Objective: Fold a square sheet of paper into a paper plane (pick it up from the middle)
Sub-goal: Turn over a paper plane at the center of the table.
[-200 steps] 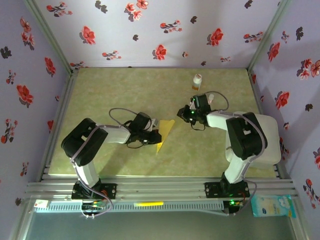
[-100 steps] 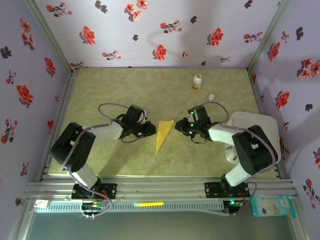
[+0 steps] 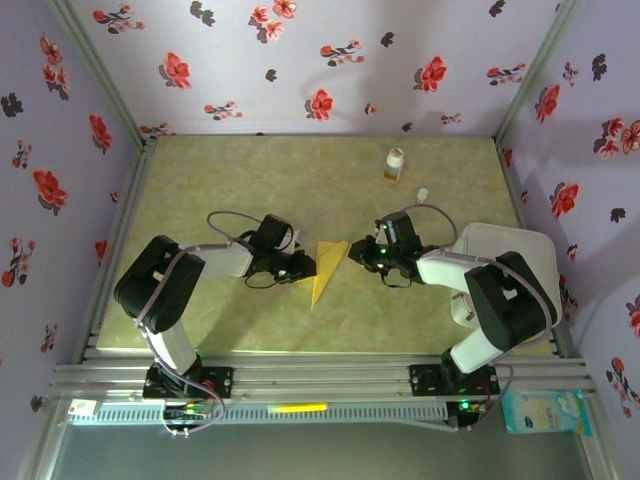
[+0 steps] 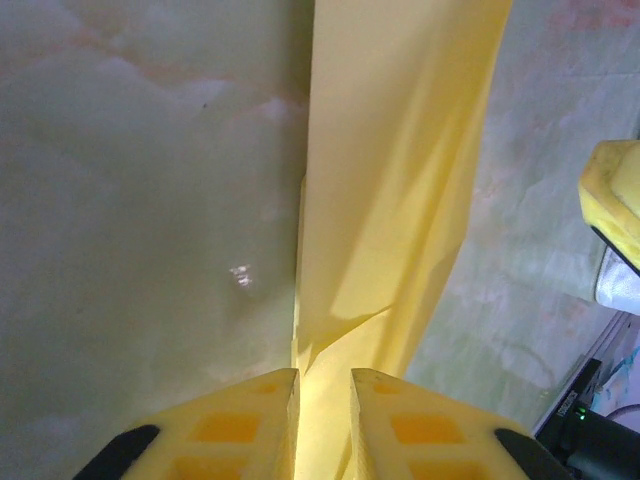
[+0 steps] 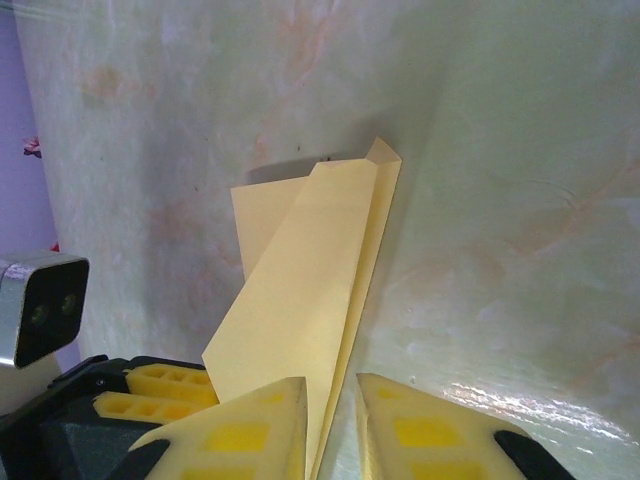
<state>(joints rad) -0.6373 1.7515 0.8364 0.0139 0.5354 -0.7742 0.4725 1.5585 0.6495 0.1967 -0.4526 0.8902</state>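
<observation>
The flowered walls (image 3: 330, 60) close in three sides of the green marbled desk (image 3: 200, 180). A white tray-like shape (image 3: 525, 250) on the desk's right side is largely covered by the right arm (image 3: 480, 275), so its form stays unclear. The left arm (image 3: 190, 270) reaches in from the other side, its cable looping over it.

Between the two arms the paper plane (image 3: 325, 268) lies on the desk near the middle, its sharp tip toward the near edge and its wide end toward the back. From above, its left edge is partly hidden under the left fingers (image 3: 303, 265), while the right fingers (image 3: 362, 252) sit just beside the wide end's right corner.

In the left wrist view the plane (image 4: 400, 200) runs off the top of the picture, and its crease leads into the narrow gap between the slightly parted left fingers (image 4: 324, 400). In the right wrist view the plane (image 5: 310, 280) slants down between the right fingers (image 5: 331, 410), also a little apart, with bare desk showing beside the paper; its lower end is cut off.

A small white-and-orange bottle (image 3: 394, 163) stands well back, clear of both arms. A tiny white thing (image 3: 422, 194) near it is too small to make out.
</observation>
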